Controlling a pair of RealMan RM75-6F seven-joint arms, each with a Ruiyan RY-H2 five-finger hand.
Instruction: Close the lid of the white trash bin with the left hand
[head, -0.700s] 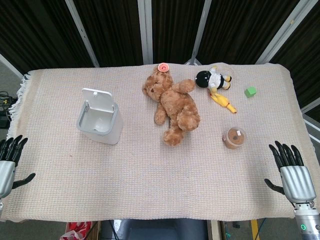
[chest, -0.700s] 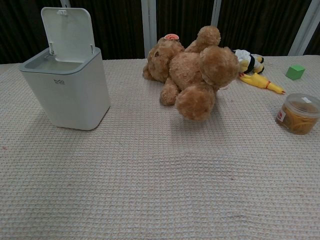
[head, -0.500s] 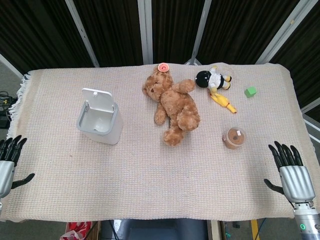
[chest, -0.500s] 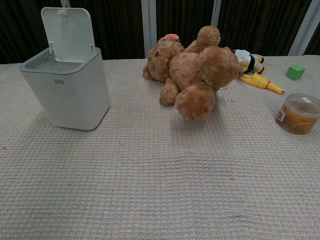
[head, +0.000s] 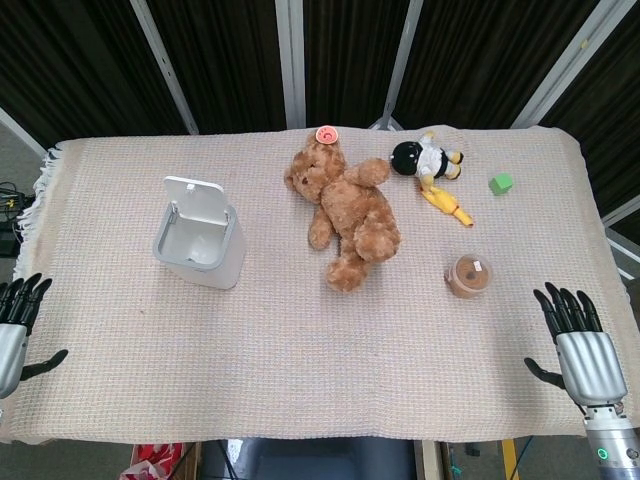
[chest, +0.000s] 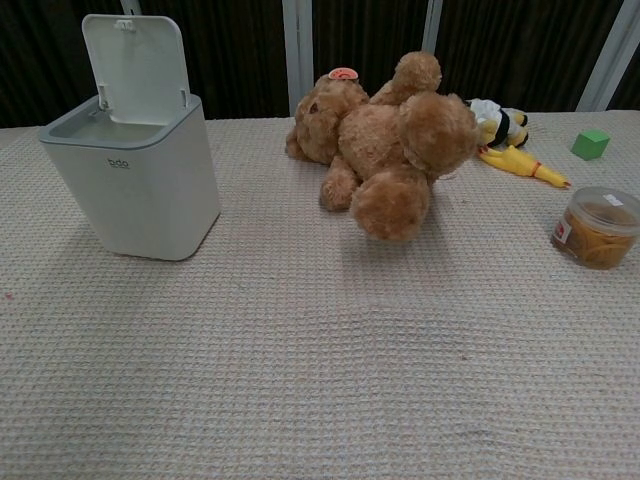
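We find the white trash bin (head: 200, 245) at ten o'clock on the table, its lid (chest: 134, 66) standing upright and untouched, while our left hand (head: 12, 325) waits empty, fingers apart, at eight o'clock, so the closing remains undone.

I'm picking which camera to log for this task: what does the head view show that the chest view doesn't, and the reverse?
Only the head view shows the left robot hand and the right robot hand, both empty with fingers spread at the near table edge, plus the inside of the bin. Only the chest view shows the small lettering on the bin's front. Both show the white trash bin open, the teddy bear, the green block and the round jar.
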